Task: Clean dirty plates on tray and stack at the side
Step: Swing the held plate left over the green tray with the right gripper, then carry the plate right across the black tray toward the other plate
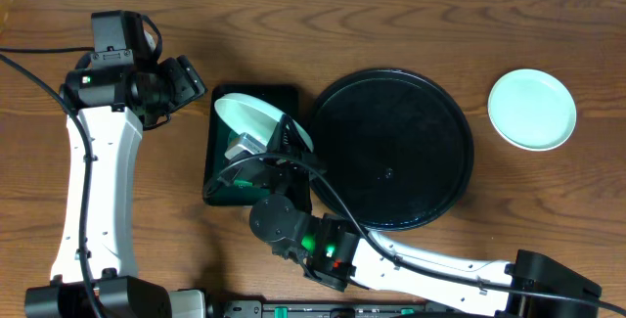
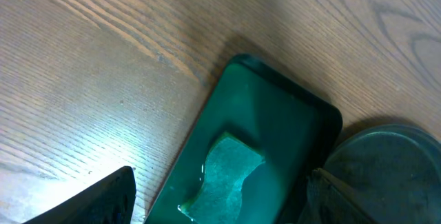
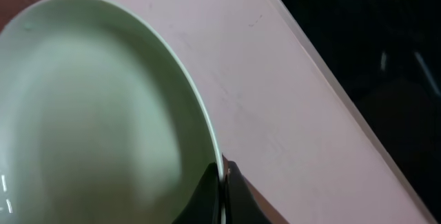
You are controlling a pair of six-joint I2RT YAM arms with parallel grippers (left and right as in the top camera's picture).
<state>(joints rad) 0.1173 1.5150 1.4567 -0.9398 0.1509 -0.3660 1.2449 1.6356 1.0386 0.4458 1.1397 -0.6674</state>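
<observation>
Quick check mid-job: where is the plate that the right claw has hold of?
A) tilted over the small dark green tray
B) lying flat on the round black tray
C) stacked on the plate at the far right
A: the right claw pinches the rim of the pale round plate, which is tilted above the dark green rectangular tray.

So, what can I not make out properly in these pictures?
- Overhead: held plate and right arm cover most of the green tray; its contents are unclear.
- Overhead: side plate too small to tell one from a stack.
- Right wrist: held plate, in the right hand, cut off left and below; smears cannot be judged.
- Left wrist: black tray cut off right and below.
</observation>
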